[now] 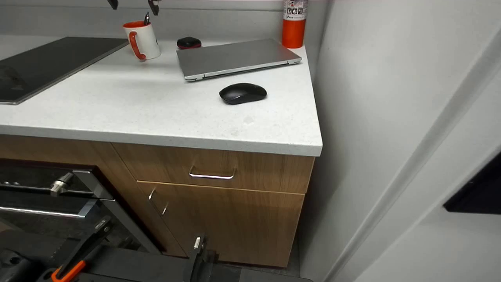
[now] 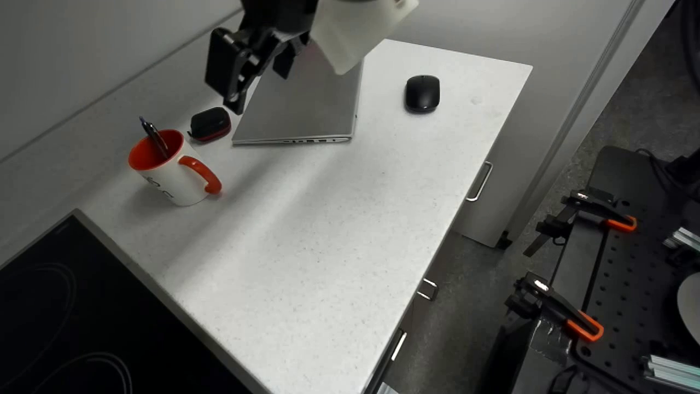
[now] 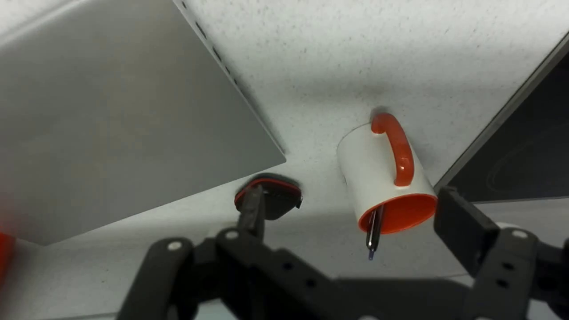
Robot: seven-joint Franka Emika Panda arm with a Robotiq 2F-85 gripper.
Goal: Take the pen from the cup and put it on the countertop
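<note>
The pen (image 1: 146, 18) is thin and dark and stands tilted in the cup (image 1: 146, 42), its upper end above the rim. In an exterior view, the pen (image 2: 155, 135) leans against the rim of the cup (image 2: 178, 178), a white mug with red-orange inside and handle. The cup stands on the white speckled countertop (image 1: 129, 98). My gripper (image 1: 134, 5) is open and empty above the cup. In the wrist view, the pen (image 3: 374, 229) shows between the spread fingers of the gripper (image 3: 350, 198), touching neither, beyond them. The pen's lower end is hidden in the cup (image 3: 369, 164).
A small dark case with red trim (image 2: 210, 125) lies beside the cup. A closed grey laptop (image 1: 235, 58), a black mouse (image 1: 242, 93) and a red canister (image 1: 293, 33) stand further along. A dark cooktop (image 1: 58, 62) borders the cup's other side. A wall (image 2: 82, 65) stands behind.
</note>
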